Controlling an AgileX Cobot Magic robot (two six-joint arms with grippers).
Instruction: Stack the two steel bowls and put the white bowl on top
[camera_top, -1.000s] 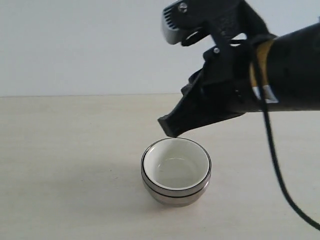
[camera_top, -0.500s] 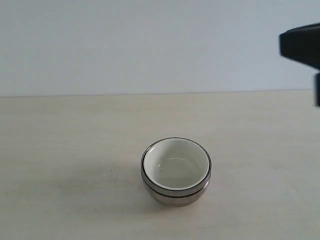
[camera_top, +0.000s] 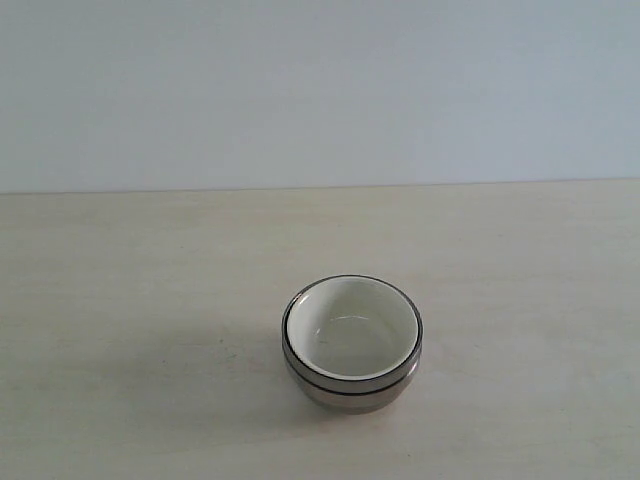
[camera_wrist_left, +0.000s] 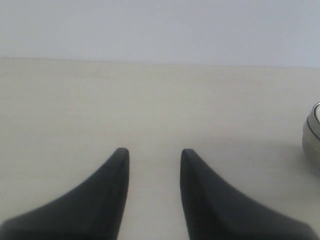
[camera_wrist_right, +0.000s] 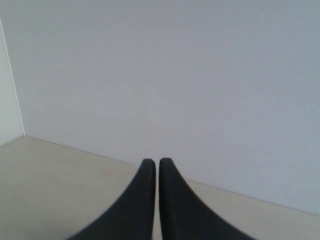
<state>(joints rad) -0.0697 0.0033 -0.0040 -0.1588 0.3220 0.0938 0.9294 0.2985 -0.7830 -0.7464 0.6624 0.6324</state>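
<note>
1. The two round, mirror-bright steel bowls (camera_top: 350, 395) sit nested one inside the other on the pale beige table (camera_top: 150, 300), a little to the right of the middle in the exterior view. A thin dark seam runs around their side.
2. The glossy white bowl (camera_top: 350, 340) rests inside the upper one. Its rim lies just within the steel rim, and its hollow faces up.
3. Around the stack there is only bare table, with a faint shadow spreading to its left. Behind it rises a plain, pale grey-blue wall (camera_top: 300, 90).
4. The left pincer (camera_wrist_left: 153, 151) shows only in the left wrist view. Its two black, pointed fingers stand apart with a clear gap of table between them, and they grip nothing.
5. The same view catches a sliver of the steel bowls (camera_wrist_left: 312, 137) at its edge, well apart from the left pincer's fingertips and off to one side of them.
6. The right pincer (camera_wrist_right: 156, 161) shows only in the right wrist view. Its black fingers are drawn together with just a hairline slit between the tips, and nothing is held there.
7. That view looks past the fingertips to the wall and a strip of table. A white panel (camera_wrist_right: 7, 100) meets the wall at a vertical edge.
8. Only the exterior view shows the whole stack.
</note>
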